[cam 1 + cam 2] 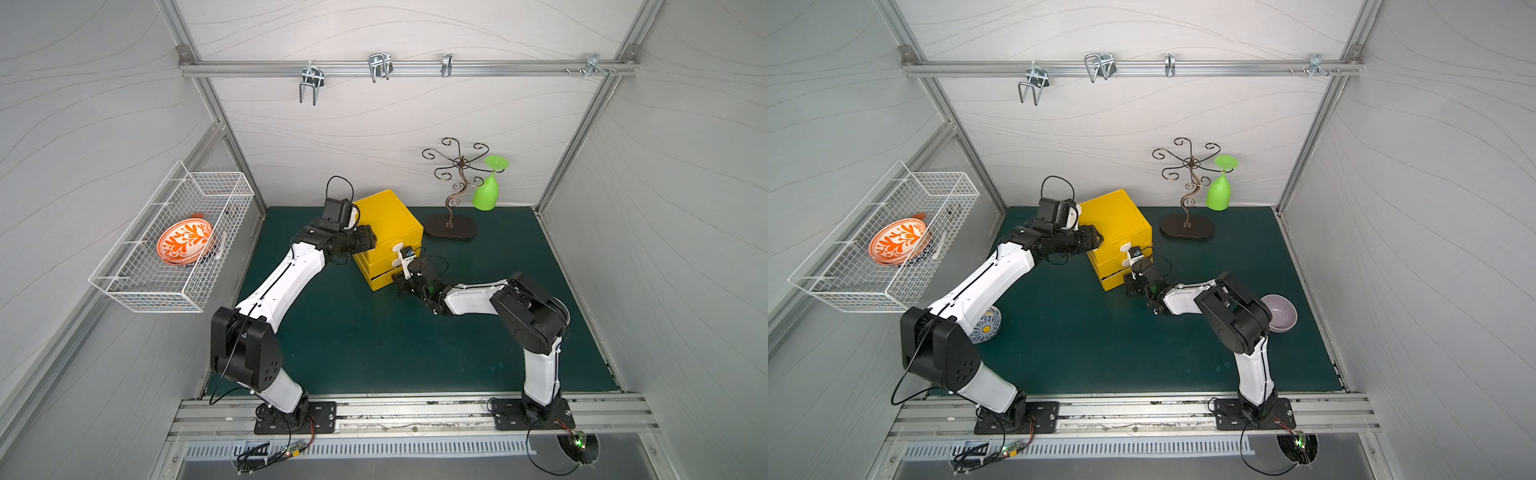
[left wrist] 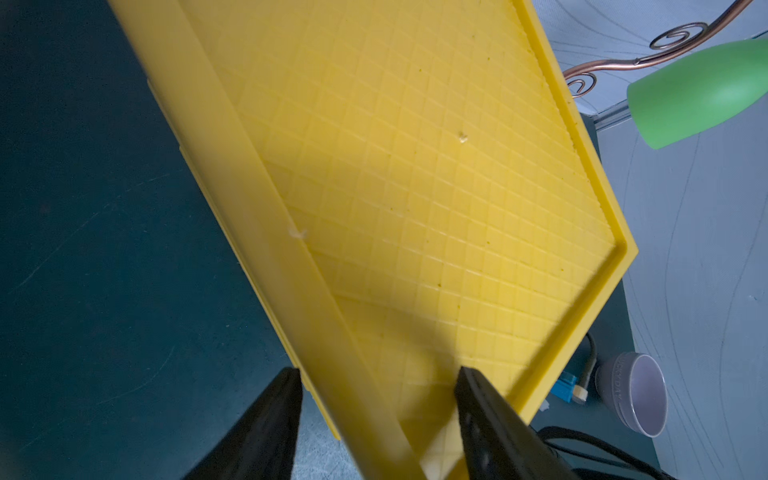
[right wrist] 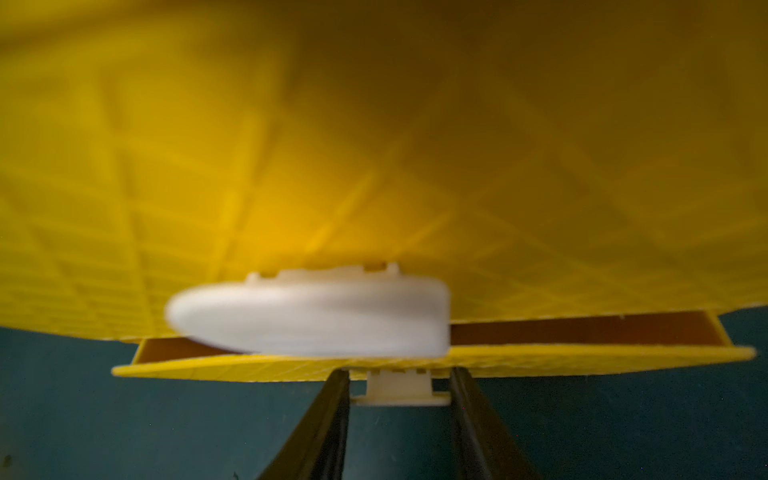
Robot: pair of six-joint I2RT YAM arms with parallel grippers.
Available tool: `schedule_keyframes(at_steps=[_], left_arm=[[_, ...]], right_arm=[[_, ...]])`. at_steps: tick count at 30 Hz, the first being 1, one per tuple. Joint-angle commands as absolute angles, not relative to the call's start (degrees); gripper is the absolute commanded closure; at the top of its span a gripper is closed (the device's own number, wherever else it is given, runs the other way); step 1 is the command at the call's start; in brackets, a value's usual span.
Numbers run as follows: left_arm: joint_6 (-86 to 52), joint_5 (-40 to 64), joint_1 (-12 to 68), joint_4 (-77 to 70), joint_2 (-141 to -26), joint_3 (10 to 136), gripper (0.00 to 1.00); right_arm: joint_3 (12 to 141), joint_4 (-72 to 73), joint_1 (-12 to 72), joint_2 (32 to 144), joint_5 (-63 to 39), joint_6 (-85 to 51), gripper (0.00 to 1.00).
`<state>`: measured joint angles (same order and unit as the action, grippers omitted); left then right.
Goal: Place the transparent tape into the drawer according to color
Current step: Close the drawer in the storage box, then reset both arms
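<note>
**Operator:** Jaw state, both units?

**Inspector:** The right gripper (image 3: 399, 374) stands narrow, its fingers meeting both ends of the white tab handle (image 3: 399, 392) on the bottom drawer (image 1: 382, 284). The left gripper (image 2: 377, 369) stands about half apart, astride the top rim of the yellow box (image 1: 388, 216). Whether it presses that rim cannot be told.

**Operator:** Drawer location?

**Inspector:** The box sits on the green mat (image 1: 374, 353), toward 11 o'clock from the mat's centre. The bottom drawer stands out by a narrow slot.

**Operator:** Legible markings?

**Inspector:** A white label (image 1: 408, 258) on the right gripper carries dark print, too small to read. Raised lettering rings the side of the grey bowl (image 2: 642, 395); it is not legible.

**Operator:** Arm pose?

**Inspector:** The left arm (image 1: 286, 274) stands on its base at 7 o'clock, elbow high, forearm sloping toward 1 o'clock, wrist level at the box's 9 o'clock side. The right arm (image 1: 473, 297) stands on its base at 5 o'clock, elbow folded at 4 o'clock, forearm low and pointing toward 9 o'clock at the box's front face.
</note>
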<state>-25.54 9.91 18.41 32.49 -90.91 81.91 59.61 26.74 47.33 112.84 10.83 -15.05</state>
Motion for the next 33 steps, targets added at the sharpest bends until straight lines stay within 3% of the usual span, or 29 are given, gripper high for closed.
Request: schedule_keyframes(at_steps=[1,20,23,33], left_arm=[[-24.1,10.4,18.3,36.1,-92.9,82.6,0.37],[-24.0,11.6,18.3,36.2,-92.8,82.3,0.38],[-24.0,11.4,18.3,36.0,-92.3,81.9,0.36],[-23.9,7.8,18.3,30.9,-84.1,78.3,0.05]], right_arm=[[60.8,30.3,47.5,114.5,9.1,-15.3,0.58],[58.8,38.6,48.3,117.2,11.2,-16.4,0.60],[57.1,36.4,48.3,114.5,11.9,-16.2,0.53],[50.3,21.6,48.3,99.8,9.9,-18.4,0.08]])
